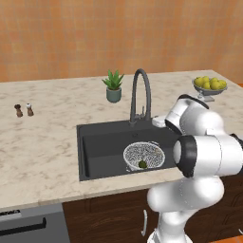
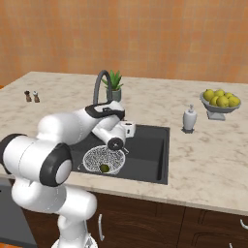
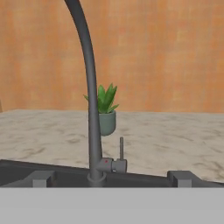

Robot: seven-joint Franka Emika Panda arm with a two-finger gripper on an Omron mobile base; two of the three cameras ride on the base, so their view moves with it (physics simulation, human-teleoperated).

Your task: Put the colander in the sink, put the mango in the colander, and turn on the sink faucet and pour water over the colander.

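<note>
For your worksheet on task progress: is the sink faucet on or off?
Off. No water stream falls from the sink faucet spout onto the colander below.

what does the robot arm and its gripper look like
The arm is made of rounded, glossy white segments with dark grey to black bands at the joints, on a bulbous white body. The gripper shows two small, blocky dark grey finger tips. No cables or markings are visible.

White rounded arm, dark joint bands.

A potted plant, fruit bowl and shakers (two) sit on the counter.
</note>
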